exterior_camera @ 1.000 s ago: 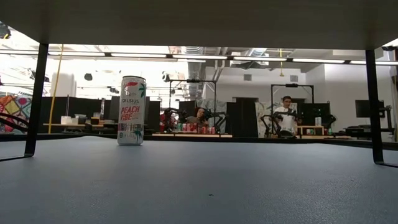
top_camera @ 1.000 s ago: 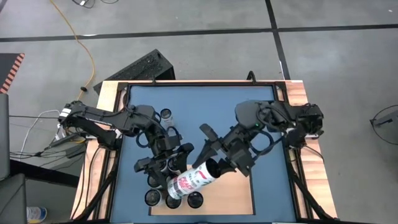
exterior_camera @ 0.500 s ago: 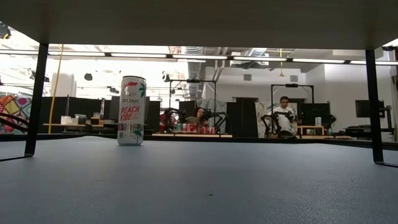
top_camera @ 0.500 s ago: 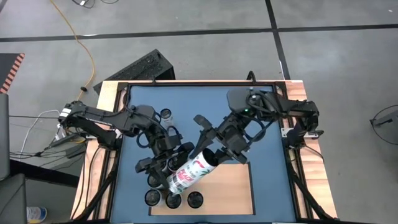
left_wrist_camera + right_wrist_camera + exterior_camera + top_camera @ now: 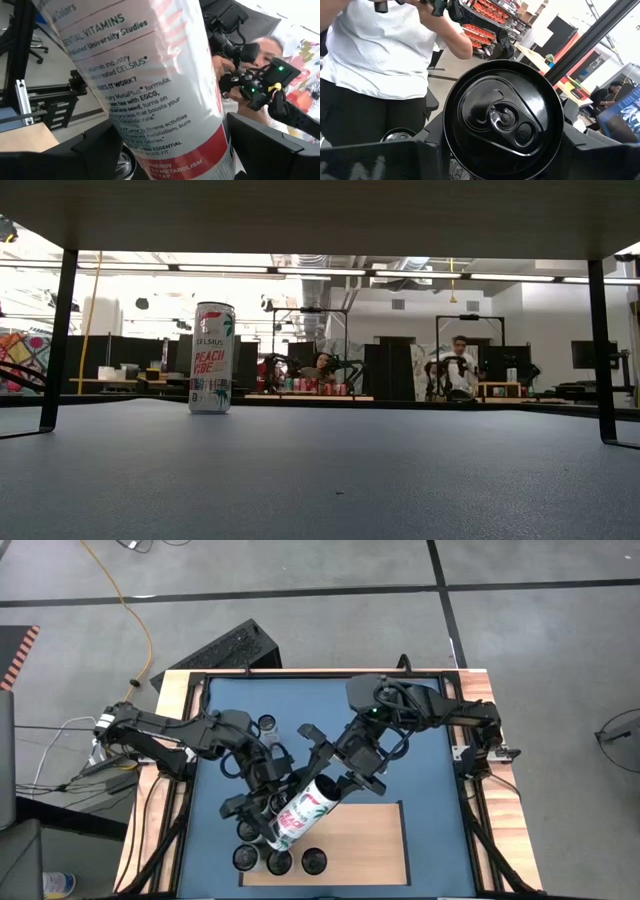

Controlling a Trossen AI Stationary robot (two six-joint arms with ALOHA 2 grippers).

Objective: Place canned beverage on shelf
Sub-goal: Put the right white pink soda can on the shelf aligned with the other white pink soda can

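A white can with red print (image 5: 305,812) hangs slanted above the left end of the pale wood shelf (image 5: 370,840). My right gripper (image 5: 335,780) is shut on its top end. The can's black lid (image 5: 502,117) faces the right wrist camera. My left gripper (image 5: 268,802) is open. Its fingers (image 5: 95,150) stand on either side of the can's lower part (image 5: 150,90); I cannot tell whether they touch it. Three cans (image 5: 278,862) stand upright on the shelf's near left edge. Another can (image 5: 212,358) stands on the blue surface (image 5: 420,720). My right gripper pinches the can just below the lid's rim (image 5: 559,135) between its two fingers (image 5: 602,155). The fingers run along the can and come nearly level from the table's far right. The can hangs clear of the shelf, its bottom end toward the near left.
Black frame posts (image 5: 60,340) stand at the table's corners, and wooden strips (image 5: 175,790) run along its sides. A person in a white shirt (image 5: 375,55) stands beyond the table. The shelf's right half (image 5: 385,850) is bare wood.
My right gripper has swung toward the table's left with the can and sunk a little. The can has turned steeper in the high view, and its lower end has come in between the still left gripper's fingers.
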